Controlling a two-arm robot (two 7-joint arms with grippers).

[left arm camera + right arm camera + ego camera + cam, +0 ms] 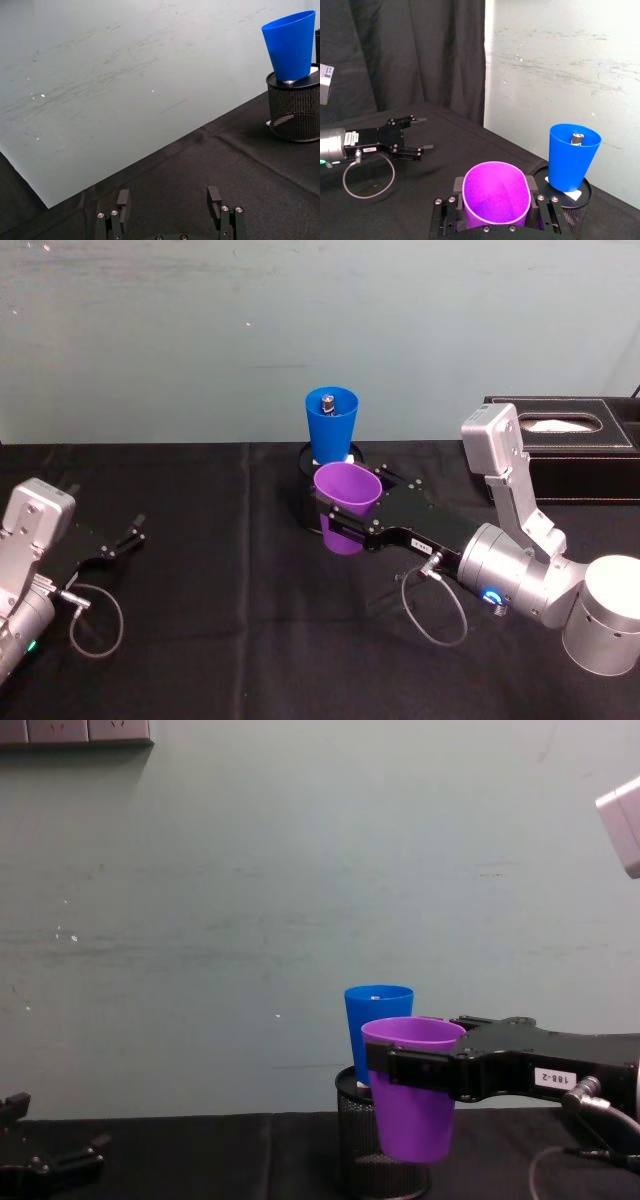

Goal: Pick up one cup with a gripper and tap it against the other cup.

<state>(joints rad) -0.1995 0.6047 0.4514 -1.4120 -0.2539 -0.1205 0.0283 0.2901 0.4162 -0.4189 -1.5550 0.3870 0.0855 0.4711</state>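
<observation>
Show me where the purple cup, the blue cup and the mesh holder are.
purple cup point(412, 1122): chest view, lower side wall, below the gripper.
blue cup point(330, 435): head view, middle of its front wall.
mesh holder point(295, 112): left wrist view, its mesh side wall.

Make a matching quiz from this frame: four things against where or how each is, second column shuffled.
1 purple cup
2 blue cup
3 left gripper
4 tissue box

A on the mesh holder
B jaws open, table's left
C clamped in the right gripper
D table's far right

Pairs: 1-C, 2-A, 3-B, 4-D
</observation>
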